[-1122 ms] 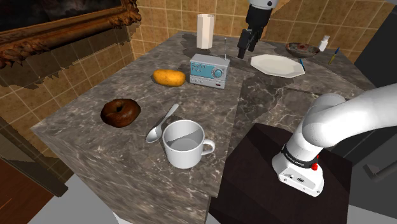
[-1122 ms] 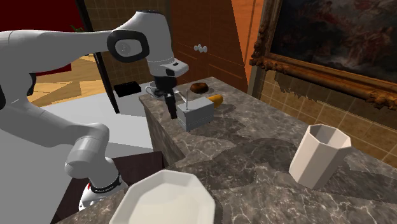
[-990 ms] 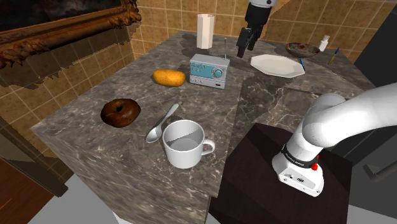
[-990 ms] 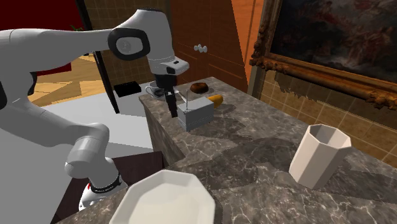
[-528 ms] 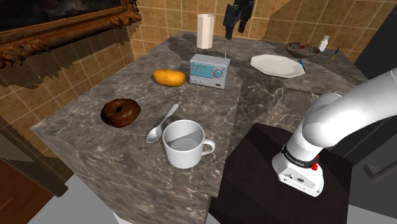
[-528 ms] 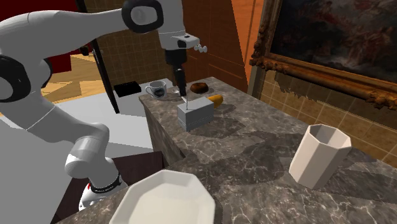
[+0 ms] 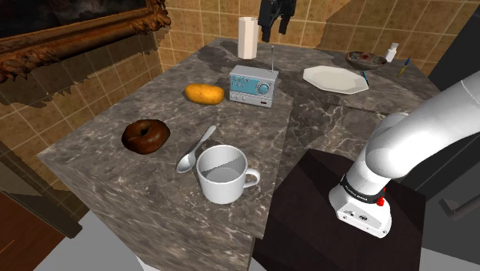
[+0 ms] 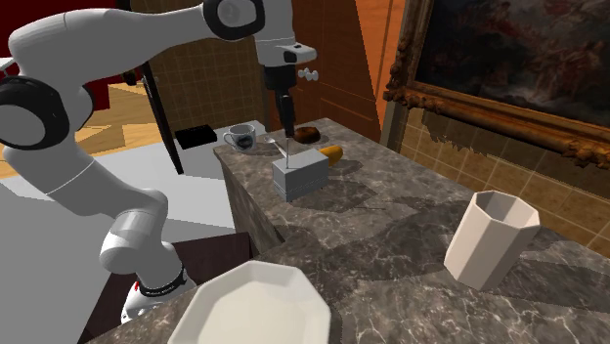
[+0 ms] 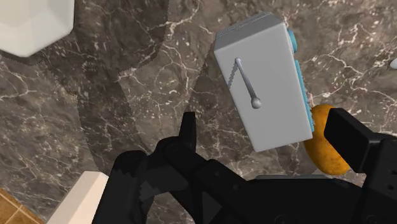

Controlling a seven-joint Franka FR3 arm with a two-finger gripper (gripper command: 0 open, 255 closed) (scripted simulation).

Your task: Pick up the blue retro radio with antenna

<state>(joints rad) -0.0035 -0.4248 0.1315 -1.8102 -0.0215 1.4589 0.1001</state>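
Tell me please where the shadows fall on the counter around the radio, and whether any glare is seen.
Shoulder view: a broad darker shadow lies on the marble counter to the picture's right of the radio, and the tiled wall under the picture frame is shaded. Wrist view: a soft shadow band runs over the marble beside the radio. I see no strong glare in either view.

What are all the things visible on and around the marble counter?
radio: one, pale blue and grey, middle of the counter
bread roll: one, orange, beside the radio
doughnut: one, dark brown, near the spoon
spoon: one, grey, beside the mug
mug: one, white, counter's near edge
tall cup: one, white, by the tiled wall
plate: one, white, near the small bowl
bowl: one, dark, far corner
painting: one, gilt frame, on the wall
arm: one, white, on its dark stand
jaws: two, black, open, above the radio
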